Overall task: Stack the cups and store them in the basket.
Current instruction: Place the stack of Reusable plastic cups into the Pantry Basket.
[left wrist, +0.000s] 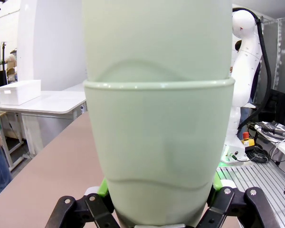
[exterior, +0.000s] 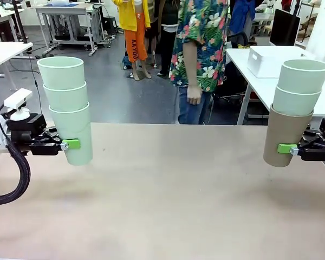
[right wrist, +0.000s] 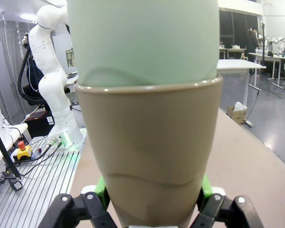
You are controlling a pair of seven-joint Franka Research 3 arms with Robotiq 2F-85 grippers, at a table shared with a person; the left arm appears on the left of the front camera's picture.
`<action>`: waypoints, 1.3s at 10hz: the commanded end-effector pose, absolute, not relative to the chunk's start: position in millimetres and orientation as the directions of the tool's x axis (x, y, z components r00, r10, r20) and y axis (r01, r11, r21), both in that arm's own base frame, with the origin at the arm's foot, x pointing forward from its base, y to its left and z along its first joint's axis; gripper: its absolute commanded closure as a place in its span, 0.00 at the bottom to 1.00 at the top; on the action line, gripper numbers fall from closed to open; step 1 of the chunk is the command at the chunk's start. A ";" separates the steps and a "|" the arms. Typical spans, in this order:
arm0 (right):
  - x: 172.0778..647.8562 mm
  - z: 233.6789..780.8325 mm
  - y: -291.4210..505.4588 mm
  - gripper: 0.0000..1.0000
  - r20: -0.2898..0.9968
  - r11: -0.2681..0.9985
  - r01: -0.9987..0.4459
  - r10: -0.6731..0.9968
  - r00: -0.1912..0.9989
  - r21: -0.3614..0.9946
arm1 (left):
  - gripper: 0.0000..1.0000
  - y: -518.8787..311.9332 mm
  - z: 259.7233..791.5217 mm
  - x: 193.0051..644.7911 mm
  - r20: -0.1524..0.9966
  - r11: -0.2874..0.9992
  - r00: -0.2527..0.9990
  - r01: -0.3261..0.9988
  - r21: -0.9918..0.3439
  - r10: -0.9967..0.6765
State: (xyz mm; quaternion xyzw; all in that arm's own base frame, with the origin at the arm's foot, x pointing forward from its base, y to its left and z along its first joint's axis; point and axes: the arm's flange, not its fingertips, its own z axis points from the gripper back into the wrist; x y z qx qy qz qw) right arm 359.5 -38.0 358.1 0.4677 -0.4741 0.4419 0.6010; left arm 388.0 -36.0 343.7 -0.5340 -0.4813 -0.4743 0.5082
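Two upright stacks of cups are held at opposite sides of the table (exterior: pixel 168 195). Front view: the left gripper (exterior: pixel 76 145) is clamped on the lowest of three green cups (exterior: pixel 65 103). The right gripper (exterior: pixel 286 148) is clamped on a brown cup (exterior: pixel 284 135) holding two nested cups (exterior: pixel 300 86). A person (exterior: pixel 201 49) stands beyond the far edge. Wrist views add the green pads (left wrist: pixel 103 188) pressed against both flanks of each bottom cup. The left wrist view also shows the white basket (left wrist: pixel 19 91) on a side table (left wrist: pixel 52 102), well apart from either stack.
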 end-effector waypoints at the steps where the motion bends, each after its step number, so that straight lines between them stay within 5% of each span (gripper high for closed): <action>1: 361.1 361.9 -37.6 0.16 0.985 0.184 -0.974 0.078 0.152 0.135 | 0.15 -36.7 347.8 386.8 0.996 -0.023 0.078 0.997 -0.077 0.038; 13: 361.1 361.9 -37.6 0.16 0.985 0.184 -0.974 0.078 0.152 0.135 | 0.15 -36.7 347.8 386.8 0.996 -0.023 0.078 0.997 -0.077 0.038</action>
